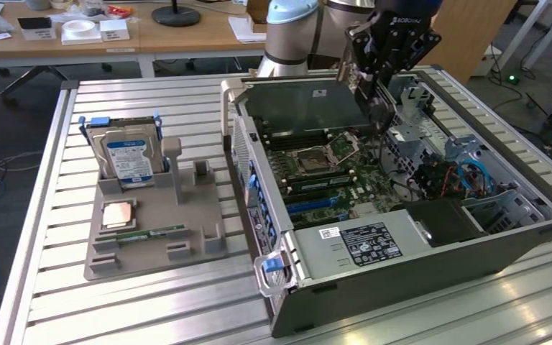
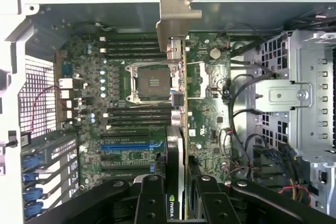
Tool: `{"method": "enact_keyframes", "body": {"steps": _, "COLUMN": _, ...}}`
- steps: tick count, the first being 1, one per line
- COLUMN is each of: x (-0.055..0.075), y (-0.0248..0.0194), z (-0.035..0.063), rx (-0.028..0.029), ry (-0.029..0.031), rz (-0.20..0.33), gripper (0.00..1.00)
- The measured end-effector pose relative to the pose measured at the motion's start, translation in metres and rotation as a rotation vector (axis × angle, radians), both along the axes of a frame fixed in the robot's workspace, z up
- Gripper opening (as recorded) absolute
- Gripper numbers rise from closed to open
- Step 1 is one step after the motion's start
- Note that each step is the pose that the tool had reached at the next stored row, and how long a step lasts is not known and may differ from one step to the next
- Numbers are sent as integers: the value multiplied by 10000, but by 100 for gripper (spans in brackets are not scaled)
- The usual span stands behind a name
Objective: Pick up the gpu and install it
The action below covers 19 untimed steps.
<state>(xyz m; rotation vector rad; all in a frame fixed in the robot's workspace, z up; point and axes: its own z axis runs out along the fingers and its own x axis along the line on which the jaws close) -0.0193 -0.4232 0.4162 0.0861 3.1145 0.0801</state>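
While the gripper hangs over the open computer case, its fingers are clamped on the gpu. The card is up in the air above the motherboard, not seated in a slot. Wrist view: card seen edge-on, silver bracket at the end far from the fingers. The hard drive stands in a grey holder on the table, well apart.

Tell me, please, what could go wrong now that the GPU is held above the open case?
The GPU, clamped in the jaws, hangs over the board beside the CPU socket, not lined up with the blue slot; lowering it so might strike the motherboard. Its bracket could catch the case wall. The cables alongside may snag.
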Motion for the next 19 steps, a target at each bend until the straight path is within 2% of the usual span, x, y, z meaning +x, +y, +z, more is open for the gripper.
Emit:
{"method": "enact_keyframes", "body": {"steps": 6, "x": 132, "y": 3, "z": 0, "rx": 0, "ry": 0, "rz": 0, "gripper": 27}}
{"method": "enact_keyframes", "body": {"steps": 19, "x": 512, "y": 7, "z": 0, "rx": 1, "ry": 2, "rz": -1, "gripper": 27}}
